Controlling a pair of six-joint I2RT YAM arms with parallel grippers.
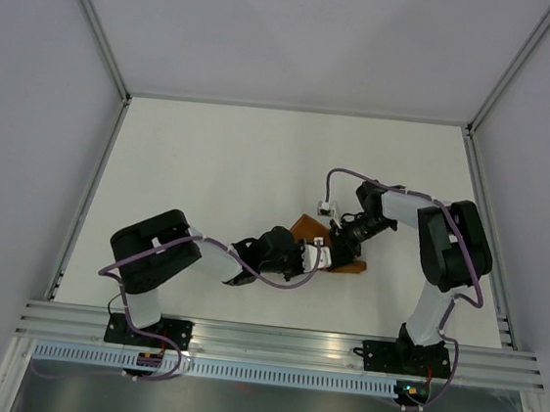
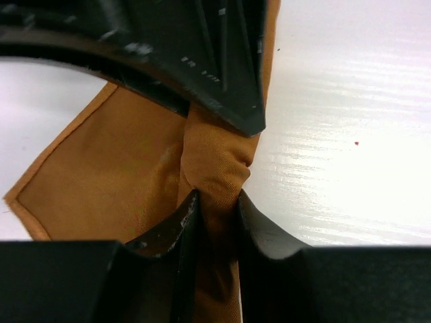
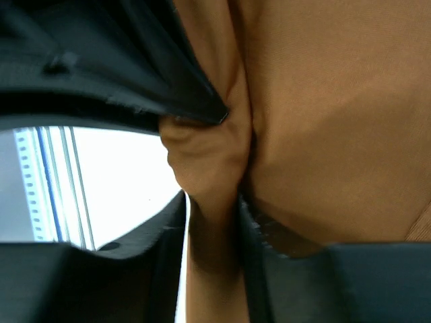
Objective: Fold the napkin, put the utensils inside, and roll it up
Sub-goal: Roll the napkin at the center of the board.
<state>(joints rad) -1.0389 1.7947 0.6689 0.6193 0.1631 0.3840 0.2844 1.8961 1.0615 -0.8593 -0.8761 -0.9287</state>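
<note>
The napkin (image 2: 114, 168) lies bunched on the table (image 1: 240, 163). The left claw (image 2: 215, 202) is clenched on one fold of it. The right claw (image 3: 212, 202) has another fold between its fingers.

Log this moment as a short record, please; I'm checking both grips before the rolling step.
rust-orange cloth napkin: bunched into a raised ridge, partly lying on the white table
left gripper: shut on the napkin's ridge
right gripper: napkin fold between its fingers; pinched or loose, cannot tell
arms: both grippers meet over the napkin near mid-table
utensils: none visible in any view
</note>
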